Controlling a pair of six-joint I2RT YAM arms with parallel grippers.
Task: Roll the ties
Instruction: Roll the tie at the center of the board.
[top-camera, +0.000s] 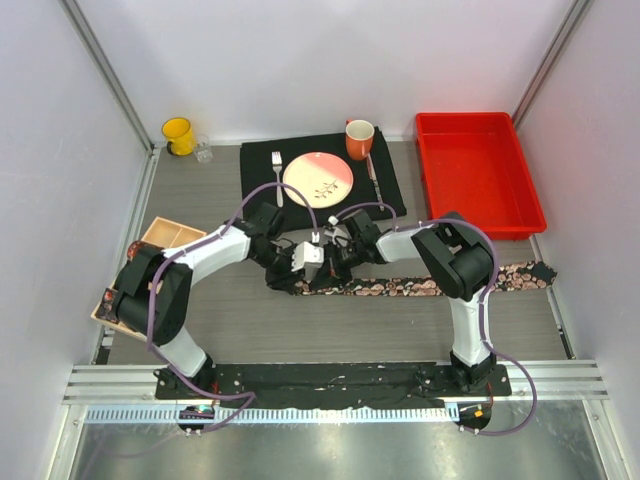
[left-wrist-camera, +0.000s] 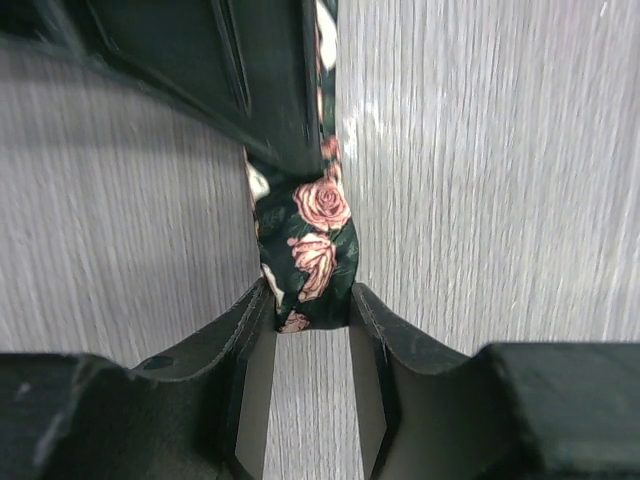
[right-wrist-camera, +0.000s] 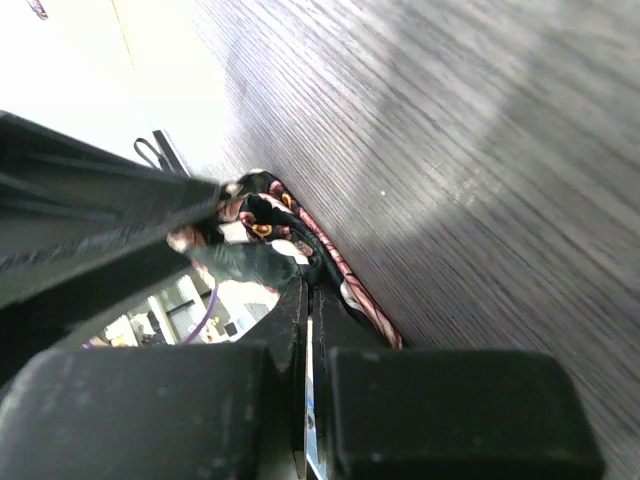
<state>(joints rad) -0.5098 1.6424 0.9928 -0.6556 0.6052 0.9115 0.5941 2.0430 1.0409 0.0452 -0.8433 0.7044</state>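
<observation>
One tie, black with pink roses, lies as a long strip across the table, its right end near the red bin. Both grippers meet at its left end. My left gripper is part open around the folded end of the tie, which sits between its fingertips and touches both. My right gripper is just to the right, jaws shut. In the right wrist view its tips rest against the bunched tie. I cannot tell whether any cloth is caught between them.
Behind the grippers is a black placemat with a pink plate, a fork, a knife and an orange mug. A red bin stands back right, a yellow mug back left, a wooden tray at the left.
</observation>
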